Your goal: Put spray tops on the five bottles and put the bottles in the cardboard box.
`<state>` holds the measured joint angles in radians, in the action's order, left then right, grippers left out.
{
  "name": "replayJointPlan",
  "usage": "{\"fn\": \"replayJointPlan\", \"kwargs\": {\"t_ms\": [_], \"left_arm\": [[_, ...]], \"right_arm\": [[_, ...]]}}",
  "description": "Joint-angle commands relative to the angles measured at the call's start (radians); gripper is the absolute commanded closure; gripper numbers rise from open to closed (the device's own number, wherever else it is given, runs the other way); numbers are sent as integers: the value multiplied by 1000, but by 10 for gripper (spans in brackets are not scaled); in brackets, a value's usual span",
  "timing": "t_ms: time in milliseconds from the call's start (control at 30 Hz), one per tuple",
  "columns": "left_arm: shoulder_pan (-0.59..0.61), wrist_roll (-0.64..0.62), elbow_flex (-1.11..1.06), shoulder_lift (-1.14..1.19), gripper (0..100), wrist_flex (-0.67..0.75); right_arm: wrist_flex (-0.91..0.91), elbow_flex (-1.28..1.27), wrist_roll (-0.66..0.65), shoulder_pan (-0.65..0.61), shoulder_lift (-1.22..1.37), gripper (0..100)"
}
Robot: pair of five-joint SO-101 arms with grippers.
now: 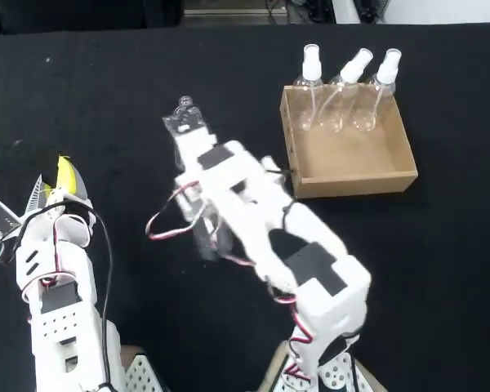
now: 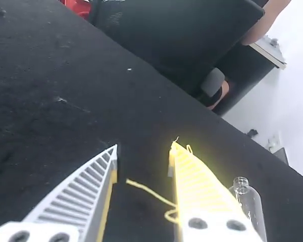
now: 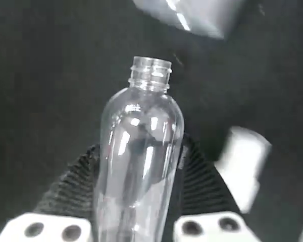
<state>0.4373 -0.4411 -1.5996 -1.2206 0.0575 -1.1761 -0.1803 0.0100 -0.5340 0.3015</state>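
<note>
My right gripper (image 3: pixel 139 151) is shut on a clear bottle (image 3: pixel 141 151) with an open threaded neck and no top. In the high view that gripper (image 1: pixel 185 129) is at mid-table, left of the cardboard box (image 1: pixel 396 147), with the bottle (image 1: pixel 184 110) hidden under the arm. Three bottles with white spray tops (image 1: pixel 343 94) stand along the box's far wall. A white spray top (image 3: pixel 242 164), blurred, lies on the black cloth beside the held bottle. My left gripper (image 2: pixel 144 148) is open and holds nothing, well above the cloth at the near left (image 1: pixel 53 184). Past its yellow finger is a clear uncapped bottle (image 2: pixel 247 199).
The table is covered by a black cloth (image 1: pixel 441 269). The near half of the box floor (image 1: pixel 351 159) is bare. Both arm bases stand at the front edge. Dark chairs (image 2: pixel 192 40) are beyond the table's far edge.
</note>
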Motion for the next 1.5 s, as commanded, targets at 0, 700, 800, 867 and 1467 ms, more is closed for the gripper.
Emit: {"fn": "replayJointPlan", "kwargs": {"t_ms": [0, 700, 800, 867, 1467], "left_arm": [[8, -5, 31, -17, 838, 26], [10, -5, 31, -17, 838, 26], [10, -5, 31, -17, 838, 26], [10, -5, 30, -17, 838, 26], [10, -5, 30, -17, 838, 26]], "right_arm": [[0, -156, -166, 81, -94, 987], [-233, 1, -196, -57, -45, 796], [-230, 21, -193, -63, 15, 798], [-227, 16, -196, -81, 27, 800], [-18, -343, -192, -137, -328, 893]]}}
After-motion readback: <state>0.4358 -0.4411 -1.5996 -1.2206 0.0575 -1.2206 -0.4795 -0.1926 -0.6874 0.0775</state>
